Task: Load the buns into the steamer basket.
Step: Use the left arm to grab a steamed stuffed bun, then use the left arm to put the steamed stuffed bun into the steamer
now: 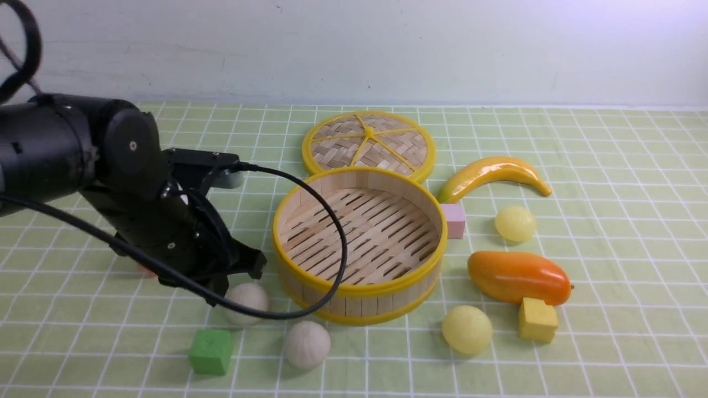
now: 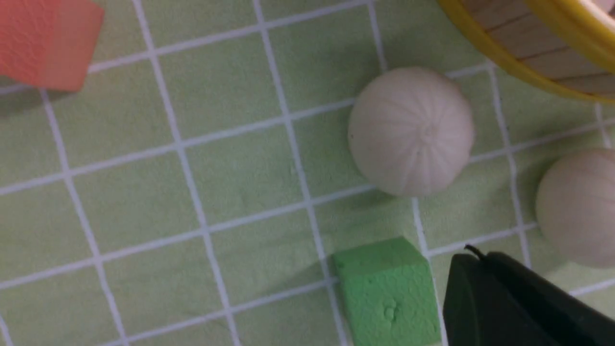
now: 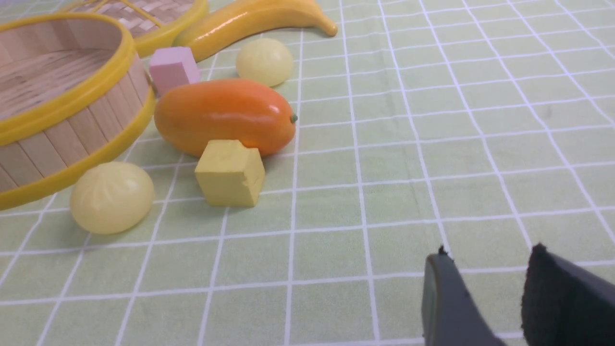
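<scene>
Hovering closed left pincer (image 1: 235,279) near off-white bun (image 1: 247,304)

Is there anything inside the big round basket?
Nothing shows inside the steamer basket, only bare slats. Its near wall hides a strip of floor; a black cable crosses part.

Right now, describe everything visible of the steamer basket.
The steamer basket is round, with a wall of upright bamboo-looking slats, yellow rims top and bottom, and a slatted floor. It stands upright and empty on the green checked cloth, in front of the woven lid; a pink cube sits close by its right side.
</scene>
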`<action>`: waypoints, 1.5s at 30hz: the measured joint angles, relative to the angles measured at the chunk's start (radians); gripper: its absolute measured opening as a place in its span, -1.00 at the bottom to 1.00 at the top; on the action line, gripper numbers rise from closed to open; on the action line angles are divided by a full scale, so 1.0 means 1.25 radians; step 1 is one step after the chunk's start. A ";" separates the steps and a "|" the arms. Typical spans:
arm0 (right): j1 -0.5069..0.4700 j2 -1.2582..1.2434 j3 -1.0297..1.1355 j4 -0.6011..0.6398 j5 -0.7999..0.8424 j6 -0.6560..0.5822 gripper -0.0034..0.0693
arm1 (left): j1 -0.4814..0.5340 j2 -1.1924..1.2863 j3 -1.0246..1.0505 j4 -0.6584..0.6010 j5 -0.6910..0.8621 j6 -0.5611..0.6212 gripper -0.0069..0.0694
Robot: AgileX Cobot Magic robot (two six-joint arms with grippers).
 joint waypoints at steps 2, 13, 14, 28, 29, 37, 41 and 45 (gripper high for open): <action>0.000 0.000 0.000 0.000 0.000 0.000 -0.25 | 0.000 0.021 -0.002 -0.015 -0.015 0.020 -0.75; 0.000 0.000 0.000 0.000 0.000 0.000 -0.25 | 0.000 0.053 -0.003 -0.036 -0.126 0.063 -0.05; 0.000 0.000 0.000 0.000 0.000 0.000 -0.25 | 0.000 0.061 -0.003 -0.036 -0.129 0.064 -0.06; 0.000 0.000 0.000 0.000 0.000 0.000 -0.25 | 0.000 0.140 -0.005 -0.035 -0.161 0.069 -0.60; 0.000 0.000 0.000 0.000 0.000 0.000 -0.25 | 0.000 0.140 -0.005 -0.035 -0.161 0.069 -0.78; 0.000 0.000 0.000 0.000 0.000 0.000 -0.25 | -0.021 0.034 -0.028 -0.028 -0.082 0.069 -0.85; 0.000 0.000 0.000 0.000 0.000 0.000 -0.25 | -0.069 -0.013 -0.090 -0.029 -0.082 0.069 -0.85; 0.000 0.000 0.000 0.000 0.000 0.000 -0.25 | -0.088 0.038 -0.173 -0.035 -0.103 0.069 -0.85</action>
